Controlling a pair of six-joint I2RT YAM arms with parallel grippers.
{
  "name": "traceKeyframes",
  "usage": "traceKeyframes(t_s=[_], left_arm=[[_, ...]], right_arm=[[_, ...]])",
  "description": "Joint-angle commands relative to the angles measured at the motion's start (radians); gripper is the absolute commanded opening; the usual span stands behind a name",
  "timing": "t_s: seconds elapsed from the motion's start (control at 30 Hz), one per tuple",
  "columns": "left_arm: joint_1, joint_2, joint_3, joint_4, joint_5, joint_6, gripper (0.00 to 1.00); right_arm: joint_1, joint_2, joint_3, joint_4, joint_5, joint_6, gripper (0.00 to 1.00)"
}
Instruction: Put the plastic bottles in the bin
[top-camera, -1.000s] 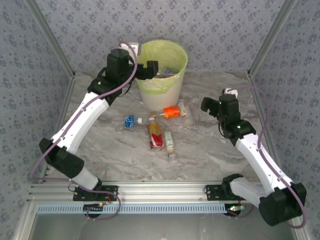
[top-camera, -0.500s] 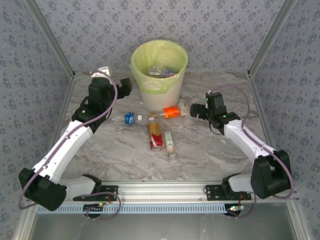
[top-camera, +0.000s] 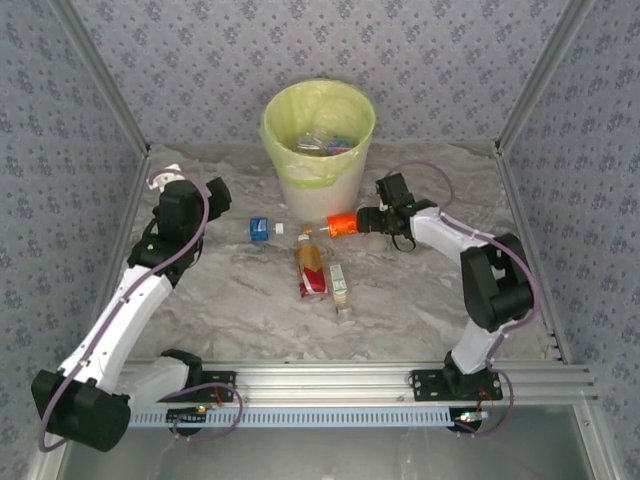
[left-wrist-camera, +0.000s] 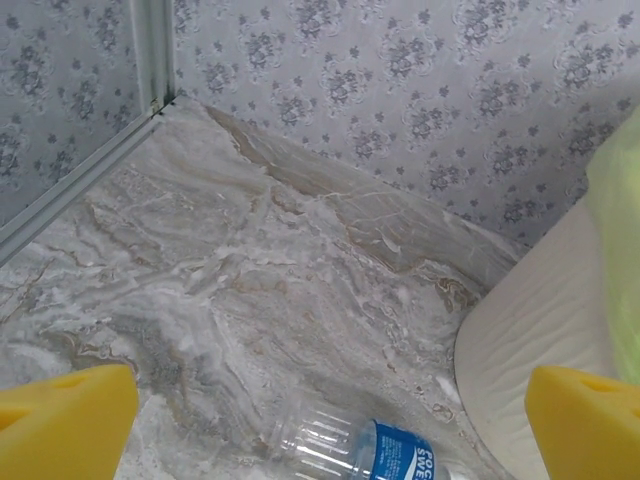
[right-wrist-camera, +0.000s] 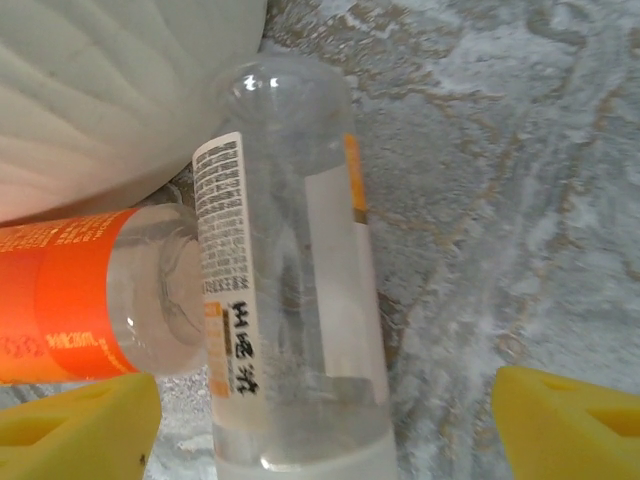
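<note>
The bin, a white bucket lined with a yellow-green bag, stands at the back with bottles inside. On the table in front of it lie a blue-label bottle, an orange-label bottle, an amber-filled bottle and a small pale bottle. My right gripper is open and straddles a clear white-label bottle that lies against the orange-label bottle. Its yellow pads stand off the bottle's sides. My left gripper hangs open left of the bin, with the blue-label bottle just ahead of it.
The bin wall is close on the left gripper's right. In the right wrist view the bin wall rises just behind the two bottles. Patterned walls and metal posts close in the marble table on three sides.
The left arm has swung from over the bin back to the left and down towards the table. The right arm has reached forward and left to the clear bottle, and its jaws have narrowed a little.
</note>
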Motion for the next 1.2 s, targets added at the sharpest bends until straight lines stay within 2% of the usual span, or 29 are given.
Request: traceKeyframes(t_s=[0.0,0.17,0.47,0.83,1.0,1.07,1.17], left_arm=[[0.012,-0.024,-0.012,-0.016,-0.024,-0.027,1.00],[0.016,-0.027,-0.018,-0.028,-0.029,-0.029,0.99],[0.019,-0.011,-0.020,-0.025,-0.020,-0.037,0.99],[0.019,-0.005,-0.026,-0.017,-0.014,-0.045,1.00],[0.019,0.007,-0.032,-0.016,-0.014,-0.046,0.99],[0.019,0.014,-0.032,-0.016,-0.011,-0.045,1.00],[0.021,0.027,-0.030,-0.009,-0.009,-0.043,1.00]], right_arm=[[0.021,0.071,0.085,-0.079,0.035,-0.030,0.84],[0.036,0.107,0.069,-0.076,0.045,-0.016,0.80],[0.034,0.109,0.037,-0.080,0.057,-0.002,0.80],[0.035,0.185,0.062,-0.095,0.112,0.031,0.67],[0.036,0.120,-0.013,-0.066,0.174,0.050,0.56],[0.034,0.056,-0.057,-0.034,0.179,0.042,0.51],[0.034,-0.026,-0.097,0.000,0.207,0.020,0.47]])
